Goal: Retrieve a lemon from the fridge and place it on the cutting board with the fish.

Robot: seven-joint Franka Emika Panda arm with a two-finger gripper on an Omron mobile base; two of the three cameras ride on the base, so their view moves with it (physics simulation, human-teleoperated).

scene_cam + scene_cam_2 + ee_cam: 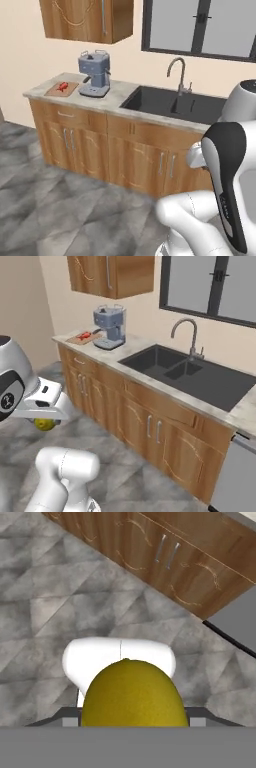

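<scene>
The lemon (134, 694), round and yellow-green, sits large at the bottom of the hand view, with grey floor beyond it. In the right base view my gripper (44, 420) hangs low at the left, above the floor, shut on the lemon (45, 425); the grey fingers show in part on both sides of the fruit in the hand view. The cutting board (61, 89) lies at the far left end of the counter, well away from the hand, with the red-orange fish (62, 87) on it. The right base view shows the same cutting board (82, 337) and fish (85, 335). The fridge is out of view.
A blue-grey coffee machine (95, 74) stands right beside the board. A dark sink (172, 104) with a curved faucet (177, 72) lies further right. Wooden cabinets run under the counter, and a silver dishwasher (235, 476) is at the right. A wall cabinet (87, 20) hangs above the board.
</scene>
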